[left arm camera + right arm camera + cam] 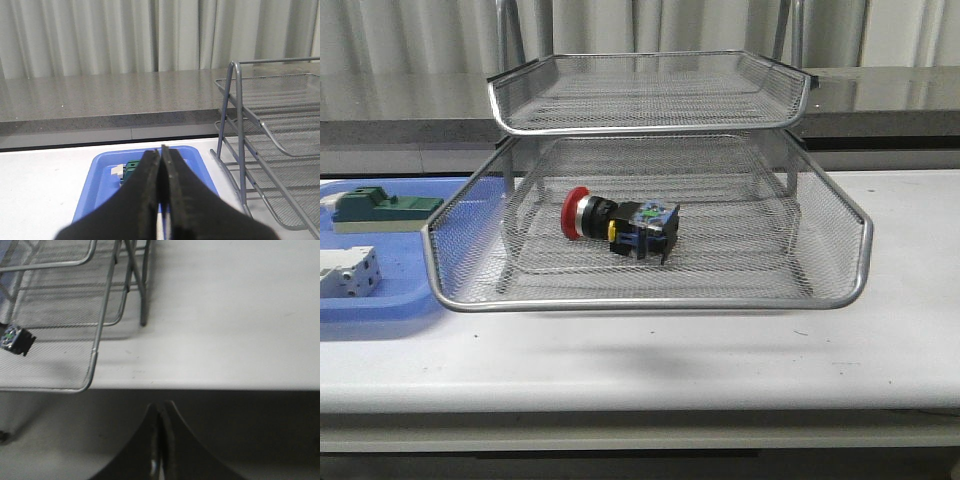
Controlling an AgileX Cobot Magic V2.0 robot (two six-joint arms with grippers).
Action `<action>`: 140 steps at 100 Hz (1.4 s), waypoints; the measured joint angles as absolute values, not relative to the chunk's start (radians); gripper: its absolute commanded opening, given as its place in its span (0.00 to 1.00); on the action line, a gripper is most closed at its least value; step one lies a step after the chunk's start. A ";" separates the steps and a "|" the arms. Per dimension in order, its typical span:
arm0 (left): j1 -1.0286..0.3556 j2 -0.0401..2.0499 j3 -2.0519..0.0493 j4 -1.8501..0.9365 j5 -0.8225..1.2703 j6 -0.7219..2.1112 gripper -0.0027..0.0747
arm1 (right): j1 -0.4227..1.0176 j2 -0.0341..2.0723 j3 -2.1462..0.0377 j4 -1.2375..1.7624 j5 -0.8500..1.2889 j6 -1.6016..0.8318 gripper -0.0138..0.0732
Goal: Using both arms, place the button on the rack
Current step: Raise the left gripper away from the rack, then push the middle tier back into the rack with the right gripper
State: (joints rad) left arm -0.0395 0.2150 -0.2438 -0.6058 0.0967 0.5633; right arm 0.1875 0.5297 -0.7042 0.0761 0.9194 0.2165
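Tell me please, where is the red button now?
In the front view the button lies on its side in the lower tray of the rack, near the centre, red cap pointing left. The blue tray is to the rack's left.

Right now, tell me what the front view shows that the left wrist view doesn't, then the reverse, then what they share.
Only the front view shows the button lying on its side in the lower tier in view of the rack, its red cap toward the left. It also shows the white terminal block clearly.

Only the left wrist view shows the left gripper, fingers pressed together with nothing between them, above the tray.

Both show the rack, the blue tray, the green block in it and the white table.
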 measured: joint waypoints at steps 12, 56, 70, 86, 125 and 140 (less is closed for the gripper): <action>-0.039 0.215 -0.244 -0.606 0.097 0.563 0.01 | 0.187 0.655 -0.704 0.180 0.923 0.214 0.03; -0.039 0.215 -0.244 -0.606 0.097 0.563 0.01 | 0.374 1.039 -0.688 0.306 0.785 0.133 0.03; -0.039 0.215 -0.244 -0.606 0.097 0.563 0.01 | 0.471 1.133 -0.660 0.355 0.677 0.133 0.03; -0.039 0.215 -0.244 -0.606 0.097 0.563 0.01 | 0.575 1.232 -0.654 0.397 0.552 0.133 0.04; -0.039 0.215 -0.244 -0.606 0.096 0.563 0.01 | 0.721 1.420 -0.654 0.453 0.307 0.133 0.04; -0.039 0.215 -0.244 -0.606 0.096 0.563 0.01 | 0.723 1.437 -0.659 0.453 0.253 0.133 0.05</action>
